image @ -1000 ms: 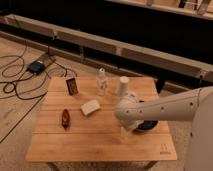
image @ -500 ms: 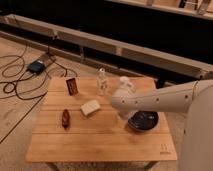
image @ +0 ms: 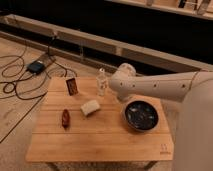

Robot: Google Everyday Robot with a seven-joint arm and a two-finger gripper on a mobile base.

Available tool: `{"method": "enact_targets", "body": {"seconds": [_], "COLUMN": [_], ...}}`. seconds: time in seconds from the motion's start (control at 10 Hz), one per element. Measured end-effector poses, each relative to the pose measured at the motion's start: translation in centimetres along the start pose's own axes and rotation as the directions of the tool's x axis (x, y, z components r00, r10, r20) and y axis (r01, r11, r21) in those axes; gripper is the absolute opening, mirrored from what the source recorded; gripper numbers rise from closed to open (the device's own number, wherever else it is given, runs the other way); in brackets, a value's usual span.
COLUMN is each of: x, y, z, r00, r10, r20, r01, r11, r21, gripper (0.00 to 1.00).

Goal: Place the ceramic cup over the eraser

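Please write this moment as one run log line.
gripper: table back, beside clear bottle | ceramic cup: hidden behind arm | eraser: uncovered | dark bowl: untouched

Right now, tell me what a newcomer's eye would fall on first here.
The bulky white robot arm reaches in from the right, its gripper at the back of the light wooden slatted table, just right of the small clear bottle. Next comes the wide dark round bowl on the table's right side, in front of the arm.
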Motion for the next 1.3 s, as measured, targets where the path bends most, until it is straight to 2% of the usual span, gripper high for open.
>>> {"method": "enact_targets", "body": {"seconds": [0.5, 1.0, 1.2, 1.3], "x": [-3.5, -5.8, -6.4, -6.7], "y": [-4.9, -7.9, -9.0, -9.4], "z": [0.7, 0.7, 1.2, 1.5], "r00": [1.000, 0.999, 0.998, 0.997], "r10": [-0.018, -0.005, 0.012, 0.024], "r20": [0.025, 0.052, 0.066, 0.072], "r01": [0.018, 0.007, -0.010, -0.021], "r11": [1.000, 1.000, 0.999, 0.998], "r21": [-0.019, -0.022, -0.035, -0.053], "gripper": [0.80, 0.80, 0.80, 0.80]}}
